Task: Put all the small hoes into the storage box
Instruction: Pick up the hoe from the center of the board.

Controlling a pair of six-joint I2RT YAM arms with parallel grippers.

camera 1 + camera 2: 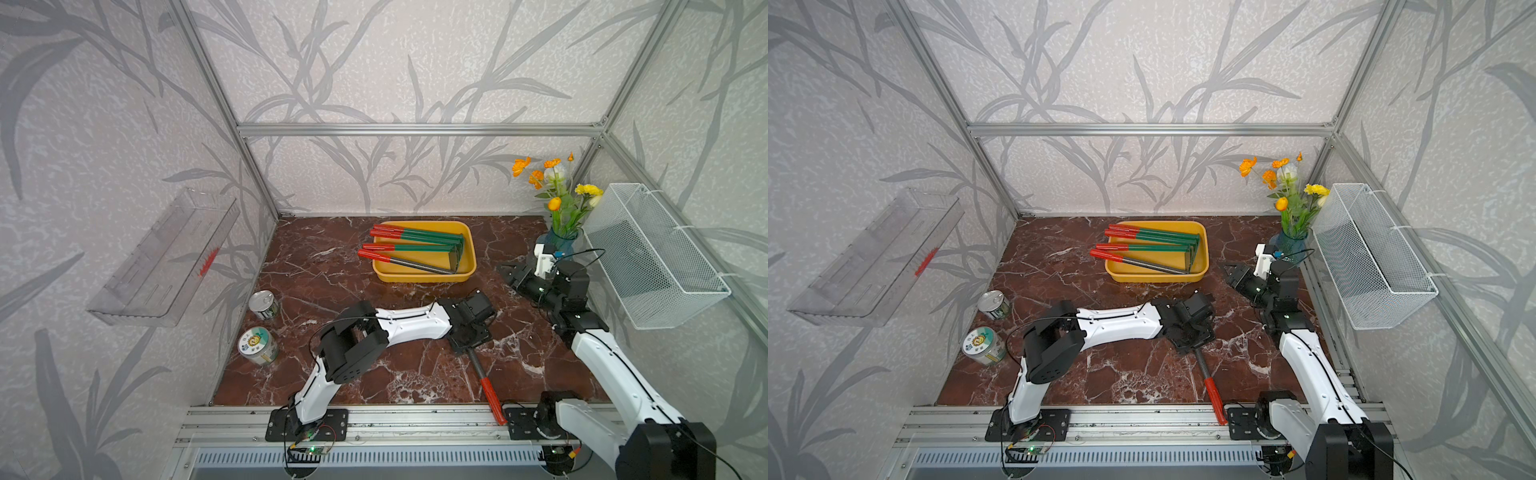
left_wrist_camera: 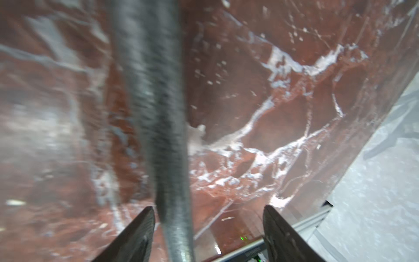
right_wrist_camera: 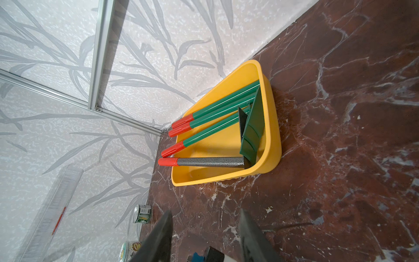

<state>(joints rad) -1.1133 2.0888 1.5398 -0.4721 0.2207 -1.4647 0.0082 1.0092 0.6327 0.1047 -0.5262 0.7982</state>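
The small hoe [image 1: 478,368] lies on the marble table near the front, grey shaft and red grip [image 1: 493,401], with the grip reaching over the front rail. My left gripper [image 1: 468,338] hangs over its head end, which is hidden under the wrist. In the left wrist view the grey shaft [image 2: 158,113] runs between the open jaws of the left gripper [image 2: 208,206], close to one finger and well apart from the other. The yellow storage box [image 1: 419,277] stands at the back and holds several long-handled tools. My right gripper [image 3: 205,211] is open and empty, to the right of the storage box [image 3: 226,177].
Two cans [image 1: 264,304] [image 1: 257,346] stand at the table's left edge. A vase of flowers [image 1: 559,243] is at the back right, behind the right wrist. A white mesh basket [image 1: 652,257] hangs on the right wall, a clear tray [image 1: 166,257] on the left wall.
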